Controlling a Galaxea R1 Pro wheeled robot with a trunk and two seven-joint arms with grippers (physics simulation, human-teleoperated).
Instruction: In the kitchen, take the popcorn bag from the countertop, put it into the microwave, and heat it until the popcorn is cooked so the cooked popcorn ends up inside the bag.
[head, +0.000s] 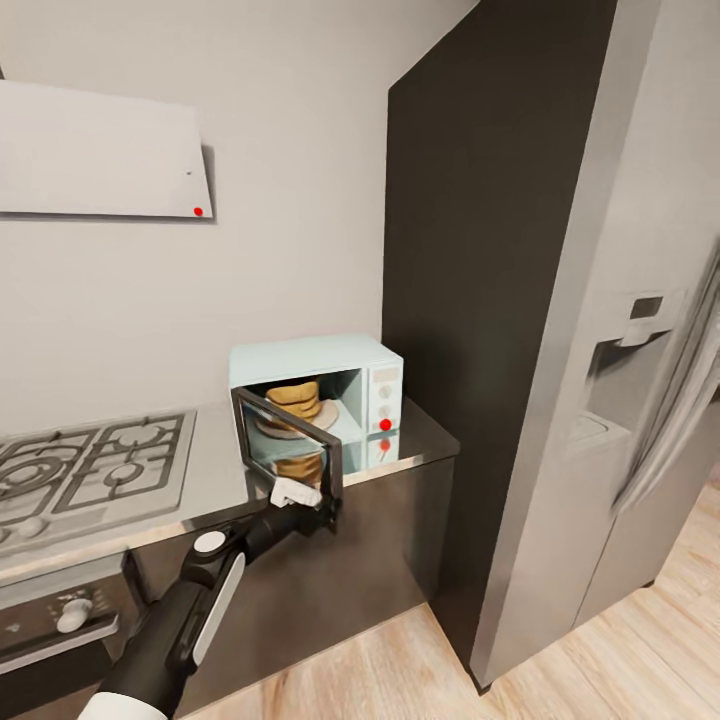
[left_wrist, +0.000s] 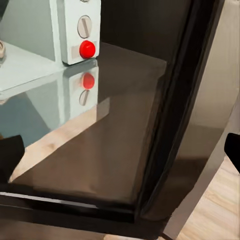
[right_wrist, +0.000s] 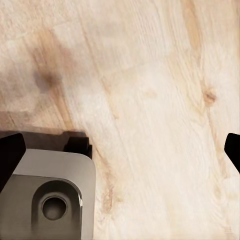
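Note:
The pale mint-blue microwave (head: 352, 366) stands on the grey countertop (head: 425, 435) with its dark glass door (head: 288, 446) swung open toward me. The tan popcorn bag (head: 294, 398) sits inside the cavity on the round plate. The popcorn itself cannot be made out. My left gripper (head: 298, 494) is at the door's lower outer edge. In the left wrist view the left gripper (left_wrist: 121, 152) is open with nothing between its dark fingertips (left_wrist: 10, 156), facing the microwave's red button (left_wrist: 87, 49) and the glossy countertop (left_wrist: 115, 130). My right gripper (right_wrist: 121, 150) is open over the wood floor.
A gas hob (head: 90, 470) lies left of the microwave, with a flat grey hood (head: 100, 150) above and an oven knob (head: 72, 612) below. A tall dark cabinet (head: 480, 250) and a steel fridge (head: 630, 350) stand at the right. A grey robot part (right_wrist: 50, 197) sits by the right gripper.

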